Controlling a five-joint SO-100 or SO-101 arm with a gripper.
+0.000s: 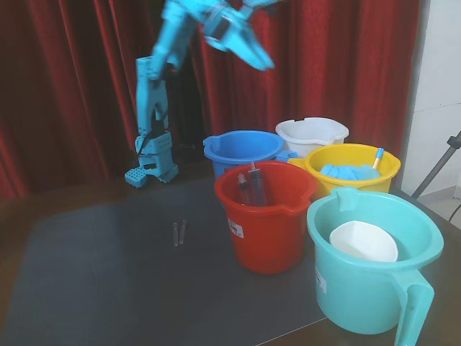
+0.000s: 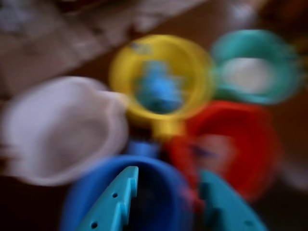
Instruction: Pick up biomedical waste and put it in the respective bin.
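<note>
Two small thin clear tubes of biomedical waste (image 1: 178, 233) lie side by side on the dark table, left of the red bucket (image 1: 268, 238). My gripper (image 1: 253, 52) is raised high above the blue bucket (image 1: 241, 146), far from the tubes. The wrist view is motion-blurred. In it my gripper (image 2: 168, 173) is open, with a wide gap between the teal fingers (image 2: 115, 202) and nothing held. It looks down on the blue bucket (image 2: 96, 202) and the red bucket (image 2: 240, 144).
Five buckets cluster at the right: blue, red holding dark syringes (image 1: 252, 186), white (image 1: 311, 133), yellow (image 1: 353, 166) with blue items, teal (image 1: 374, 263) with a white bowl. Arm base (image 1: 153, 169) stands at the back. A red curtain hangs behind.
</note>
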